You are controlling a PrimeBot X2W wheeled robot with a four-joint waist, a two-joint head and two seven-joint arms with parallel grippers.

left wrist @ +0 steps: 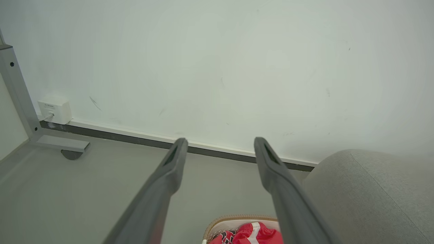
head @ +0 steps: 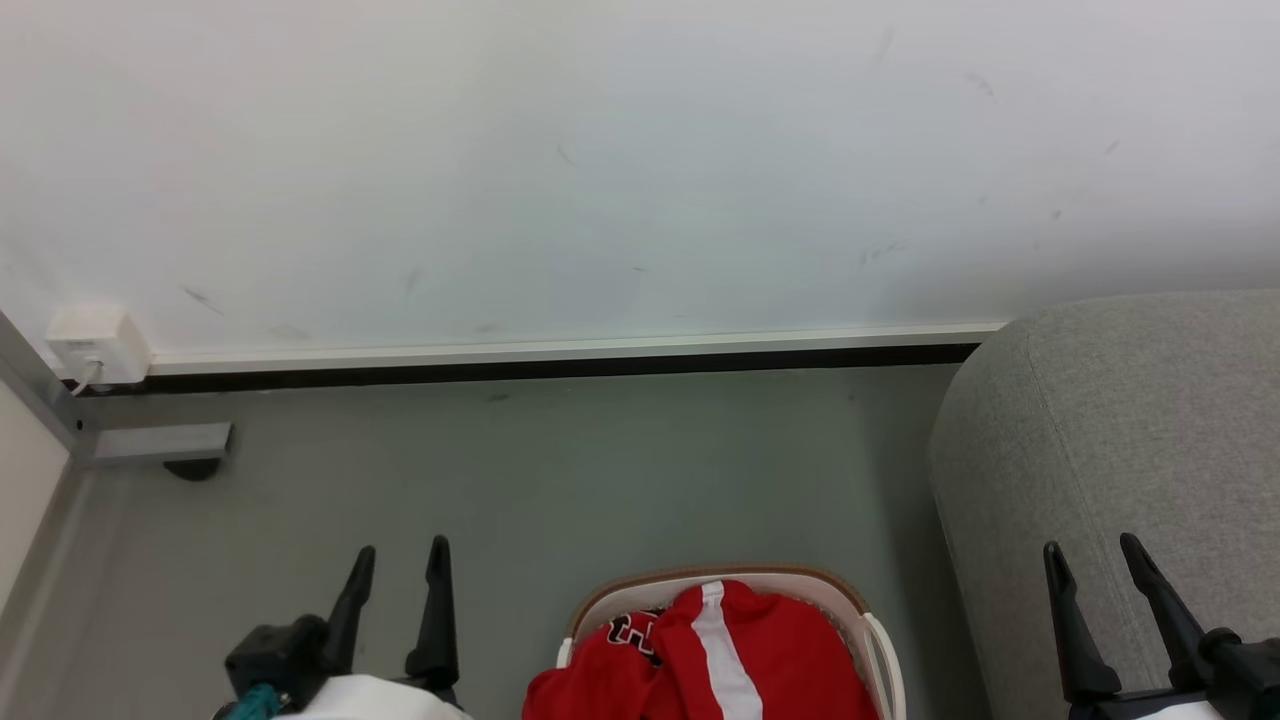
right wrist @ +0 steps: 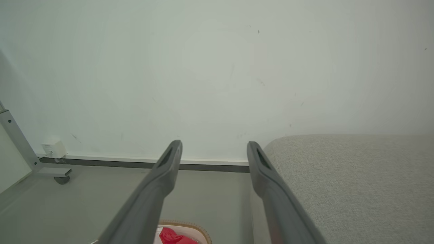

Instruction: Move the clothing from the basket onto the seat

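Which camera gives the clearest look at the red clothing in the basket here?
The head view: the clothing fills the basket, its white stripe and black lettering visible. The left wrist view catches a small red-and-white patch at its bottom edge; the right wrist view, a smaller red scrap.

**Setting:** bare indoor room, of the test-space or office kind rather than a lived-in home.

**Evidence:**
- plain white wall [head: 640, 150], scuffed with faint dark marks
- white skirting board [head: 560, 352] with a dark strip beneath
- smooth grey floor [head: 600, 470]
- small white socket box [head: 97, 342] (mounted low, just above the skirting)
- grey metal frame leg [head: 160, 442] at the left, with a dark roller [head: 195, 468] under its flat foot

**Domestic props:**
- light-grey upholstered seat [head: 1130, 420]
- white basket [head: 720, 577] of red clothing [head: 780, 650] on the floor beside it
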